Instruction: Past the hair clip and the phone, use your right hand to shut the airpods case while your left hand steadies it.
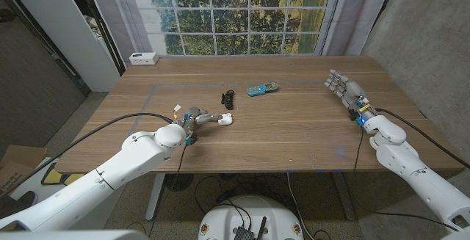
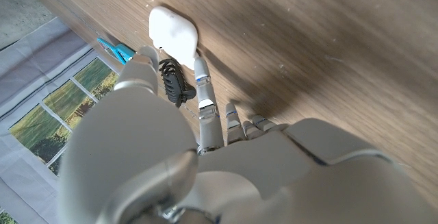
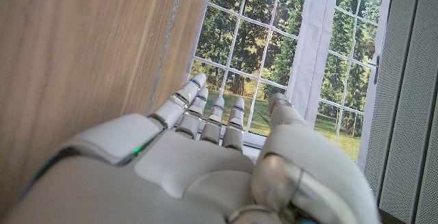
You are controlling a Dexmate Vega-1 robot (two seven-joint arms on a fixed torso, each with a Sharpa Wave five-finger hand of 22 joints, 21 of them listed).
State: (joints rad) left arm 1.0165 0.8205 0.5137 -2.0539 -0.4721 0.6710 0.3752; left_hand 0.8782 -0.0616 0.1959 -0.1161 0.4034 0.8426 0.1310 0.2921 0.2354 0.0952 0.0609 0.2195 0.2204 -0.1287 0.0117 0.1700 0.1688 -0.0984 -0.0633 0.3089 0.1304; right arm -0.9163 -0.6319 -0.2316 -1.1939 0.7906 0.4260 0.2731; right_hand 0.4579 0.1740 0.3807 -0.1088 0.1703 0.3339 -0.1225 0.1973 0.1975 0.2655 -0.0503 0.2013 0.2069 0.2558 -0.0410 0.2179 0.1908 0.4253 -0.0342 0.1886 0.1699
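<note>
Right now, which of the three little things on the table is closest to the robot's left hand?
The white airpods case: the left hand has its fingertips right at it. The black hair clip and the blue phone lie farther back.

1 airpods case (image 1: 226, 120), 1 hair clip (image 1: 228, 97), 1 phone (image 1: 261, 89)

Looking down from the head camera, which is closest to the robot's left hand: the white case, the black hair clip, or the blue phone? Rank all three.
1. Case: at the fingertips of the left hand.
2. Hair clip: just beyond the case.
3. Phone: farthest, past the clip toward the robot's right.
</note>
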